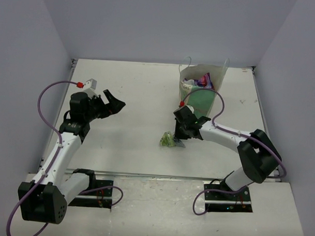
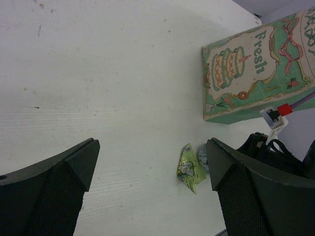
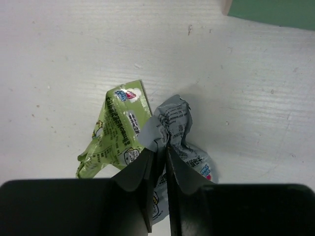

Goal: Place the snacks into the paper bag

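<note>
The right gripper [image 3: 158, 155] pinches the crumpled silver foil packet [image 3: 174, 123] on the white table [image 1: 132, 96], touching a crinkly green packet [image 3: 115, 132]. The mint-green paper bag [image 1: 202, 99] stands nearby. The left gripper [image 2: 152, 147] hangs spread.
</note>
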`<act>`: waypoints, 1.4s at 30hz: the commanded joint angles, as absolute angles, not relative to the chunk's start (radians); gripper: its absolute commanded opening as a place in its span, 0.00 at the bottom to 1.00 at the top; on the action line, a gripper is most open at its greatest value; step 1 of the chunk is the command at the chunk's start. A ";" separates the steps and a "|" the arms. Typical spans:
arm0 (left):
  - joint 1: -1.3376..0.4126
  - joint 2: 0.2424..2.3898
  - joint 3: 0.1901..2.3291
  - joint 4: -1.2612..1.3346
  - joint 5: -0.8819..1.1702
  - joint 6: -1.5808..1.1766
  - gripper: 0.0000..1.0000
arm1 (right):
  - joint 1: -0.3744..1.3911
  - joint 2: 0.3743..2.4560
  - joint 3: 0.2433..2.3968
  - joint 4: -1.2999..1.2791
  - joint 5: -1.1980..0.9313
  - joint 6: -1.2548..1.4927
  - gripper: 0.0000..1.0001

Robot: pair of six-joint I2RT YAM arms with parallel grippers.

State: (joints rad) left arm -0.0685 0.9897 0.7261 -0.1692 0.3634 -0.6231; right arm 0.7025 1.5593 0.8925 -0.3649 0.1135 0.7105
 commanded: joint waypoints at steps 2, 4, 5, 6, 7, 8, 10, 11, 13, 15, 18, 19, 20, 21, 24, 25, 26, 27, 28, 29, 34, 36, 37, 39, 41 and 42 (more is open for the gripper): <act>-0.075 0.966 0.726 -0.137 0.365 -0.603 0.96 | 0.710 1.491 0.890 -0.356 0.097 0.695 0.10; -0.075 0.965 0.726 -0.137 0.368 -0.601 0.96 | 0.710 1.470 0.894 -0.368 0.100 0.692 0.04; -0.075 0.962 0.726 -0.137 0.368 -0.603 0.96 | 0.712 1.460 0.896 -0.371 0.098 0.687 0.03; -0.075 0.960 0.726 -0.138 0.368 -0.601 0.96 | 0.712 1.451 0.897 -0.379 0.098 0.686 0.02; -0.075 0.957 0.726 -0.138 0.368 -0.601 0.96 | 0.712 1.433 0.900 -0.383 0.097 0.683 0.00; -0.075 0.956 0.726 -0.140 0.368 -0.603 0.96 | 0.712 1.422 0.905 -0.390 0.100 0.680 0.00; -0.075 0.953 0.726 -0.141 0.368 -0.601 0.96 | 0.712 1.396 0.923 -0.411 0.106 0.670 0.00; -0.075 0.951 0.727 -0.141 0.368 -0.603 0.96 | 0.712 1.366 0.931 -0.420 0.112 0.660 0.00; -0.075 0.950 0.727 -0.143 0.367 -0.601 0.96 | 0.712 1.327 0.965 -0.451 0.130 0.646 0.00; -0.075 0.948 0.729 -0.144 0.368 -0.601 0.96 | 0.712 1.257 0.992 -0.472 0.140 0.617 0.00; -0.075 0.945 0.729 -0.144 0.368 -0.606 0.96 | 0.712 1.175 1.087 -0.492 0.143 0.569 0.00; -0.075 0.943 0.729 -0.144 0.370 -0.606 0.96 | 0.712 1.163 1.113 -0.505 0.146 0.549 0.00; -0.075 0.943 0.729 -0.144 0.370 -0.607 0.96 | 0.712 1.141 1.139 -0.529 0.156 0.539 0.00; -0.075 0.943 0.729 -0.144 0.371 -0.610 0.96 | 0.712 1.135 1.191 -0.543 0.172 0.528 0.00; -0.075 0.937 0.729 -0.144 0.374 -0.609 0.96 | 0.709 1.106 1.279 -0.572 0.264 0.486 0.00; -0.075 0.933 0.729 -0.146 0.374 -0.611 0.96 | 0.703 1.101 1.299 -0.575 0.291 0.465 0.00; -0.075 0.930 0.729 -0.146 0.376 -0.609 0.96 | 0.690 1.095 1.328 -0.578 0.329 0.459 0.00; -0.075 0.927 0.730 -0.149 0.377 -0.609 0.96 | 0.672 1.097 1.344 -0.578 0.328 0.448 0.00; -0.075 0.923 0.730 -0.150 0.377 -0.609 0.96 | 0.614 1.100 1.360 -0.581 0.312 0.443 0.00; -0.075 0.920 0.730 -0.152 0.377 -0.609 0.96 | 0.576 1.103 1.376 -0.583 0.287 0.440 0.00; -0.075 0.913 0.732 -0.156 0.377 -0.612 0.96 | 0.402 1.204 1.503 -0.577 0.193 0.445 0.00; -0.075 0.916 0.730 -0.156 0.379 -0.615 0.96 | 0.377 1.255 1.568 -0.575 0.193 0.449 0.00; -0.075 0.919 0.730 -0.155 0.379 -0.617 0.96 | 0.349 1.305 1.591 -0.577 0.166 0.451 0.00; -0.075 0.926 0.735 -0.152 0.380 -0.618 0.96 | 0.321 1.348 1.644 -0.577 0.121 0.454 0.00; -0.075 0.933 0.741 -0.152 0.383 -0.615 0.96 | 0.287 1.410 1.692 -0.574 0.078 0.457 0.00; -0.077 0.936 0.747 -0.152 0.385 -0.614 0.96 | 0.272 1.431 1.704 -0.572 0.071 0.463 0.00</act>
State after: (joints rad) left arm -0.0689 0.9314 0.7261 -0.1730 0.3664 -0.6243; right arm 0.3054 1.3880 1.6375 -0.5755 0.1360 0.4698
